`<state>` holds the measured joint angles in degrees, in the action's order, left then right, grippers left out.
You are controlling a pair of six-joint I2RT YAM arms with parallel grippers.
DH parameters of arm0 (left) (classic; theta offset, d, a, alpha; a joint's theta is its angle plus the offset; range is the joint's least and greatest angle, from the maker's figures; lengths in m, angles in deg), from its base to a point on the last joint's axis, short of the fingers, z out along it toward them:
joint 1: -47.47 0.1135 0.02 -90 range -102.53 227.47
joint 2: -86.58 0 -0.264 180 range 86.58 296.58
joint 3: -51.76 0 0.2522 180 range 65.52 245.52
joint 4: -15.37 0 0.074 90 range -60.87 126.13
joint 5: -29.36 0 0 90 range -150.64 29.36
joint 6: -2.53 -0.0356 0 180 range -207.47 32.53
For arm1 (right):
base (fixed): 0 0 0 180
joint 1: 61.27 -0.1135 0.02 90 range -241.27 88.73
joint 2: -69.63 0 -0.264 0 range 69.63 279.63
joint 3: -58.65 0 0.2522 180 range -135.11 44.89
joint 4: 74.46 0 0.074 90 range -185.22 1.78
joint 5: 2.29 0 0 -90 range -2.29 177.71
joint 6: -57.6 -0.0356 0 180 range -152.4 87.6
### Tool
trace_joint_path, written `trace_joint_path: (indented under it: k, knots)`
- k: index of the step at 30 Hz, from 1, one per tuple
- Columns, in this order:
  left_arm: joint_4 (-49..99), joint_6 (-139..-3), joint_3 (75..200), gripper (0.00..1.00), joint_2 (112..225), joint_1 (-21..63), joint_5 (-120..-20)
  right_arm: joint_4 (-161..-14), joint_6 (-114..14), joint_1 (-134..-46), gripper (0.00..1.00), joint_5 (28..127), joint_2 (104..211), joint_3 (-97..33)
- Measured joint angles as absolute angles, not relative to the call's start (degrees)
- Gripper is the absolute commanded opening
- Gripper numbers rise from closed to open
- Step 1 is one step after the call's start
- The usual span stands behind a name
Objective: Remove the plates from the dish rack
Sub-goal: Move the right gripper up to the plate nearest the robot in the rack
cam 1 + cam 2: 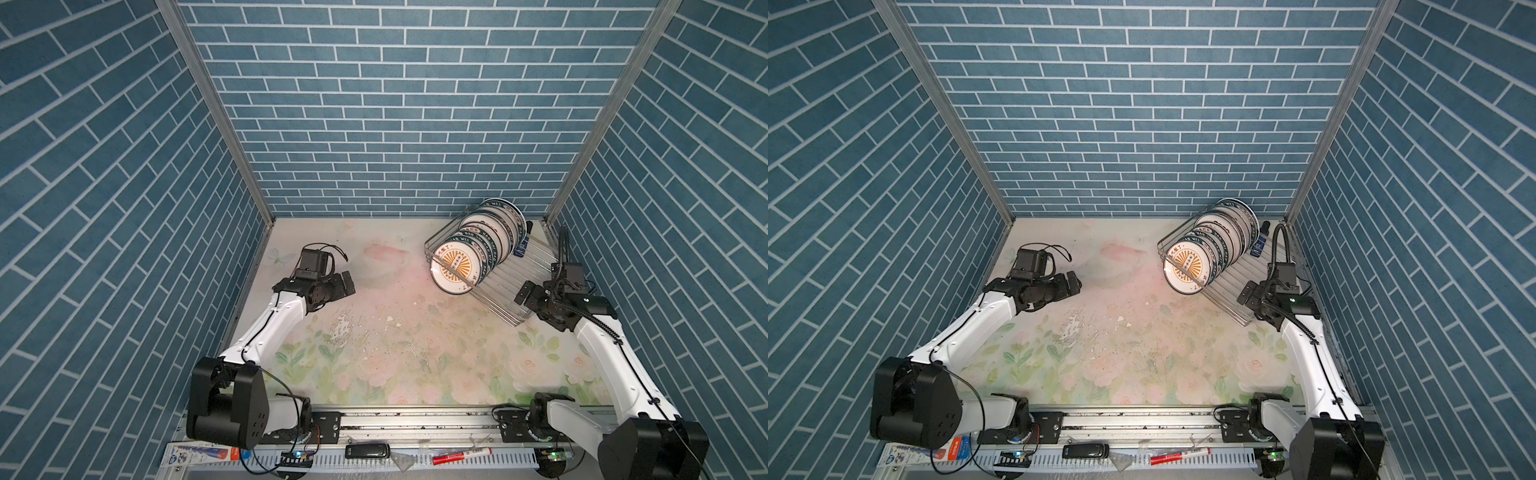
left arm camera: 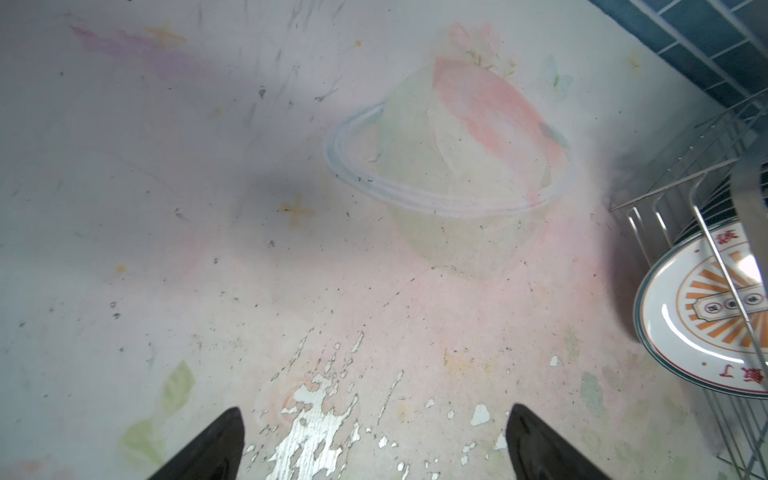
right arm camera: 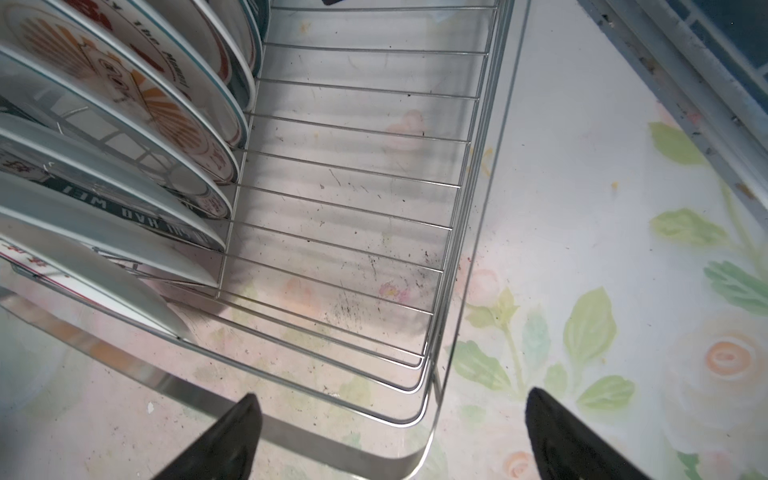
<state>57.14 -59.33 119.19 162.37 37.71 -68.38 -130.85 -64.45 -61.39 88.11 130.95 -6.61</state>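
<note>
Tabletop: pale floral-printed tabletop, scuffed and chipped near the middle; bears the rack at its far right corner, close to the blue brick-patterned walls.
Dish rack: rectangular shiny silver wire dish rack with low sides, set at a slant to the table edges; holds every plate in view.
Contents: row of round white plates standing on edge between upright prongs, packed face to back and leaning toward the table's middle; fills the side of the rack away from the right arm.
Rest of rack: plain wire floor, table print showing through.
Right gripper: black right gripper hangs over the rack's near corner, fingers spread wide with nothing between them, apart from the plates.
Left gripper: black left gripper over bare tabletop, well apart from the rack, fingers spread wide, holding nothing.
In the way: rack's rim wire crosses in front of the foremost plate; neighbouring plates stand just behind it.
Small item: dark-blue thing just right of the last plates at the rack's far end; too small to identify.
Plate look: glossy white with dark teal rims; foremost plate shows an orange sunburst and red Chinese characters; others carry teal-green bands with white lettering.
</note>
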Motion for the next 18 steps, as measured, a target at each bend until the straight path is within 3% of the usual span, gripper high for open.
trace_joint_path:
  k: [5, 9, 18]
  knots:
    - [57.6, -59.9, 119.5, 0.99, 161.3, 37.8, -66.5, -134.7, -60.1, -63.1, 0.99, 90.0, 134.4, -13.1]
    - [56.2, -60.4, 119.1, 0.99, 160.2, 37.8, -66.0, -135.3, -56.9, -69.2, 0.99, 90.9, 138.0, -18.3]
    - [53.2, -60.7, 116.7, 0.99, 159.4, 37.8, -66.6, -127.0, -52.8, -76.6, 0.99, 83.9, 143.9, -20.3]
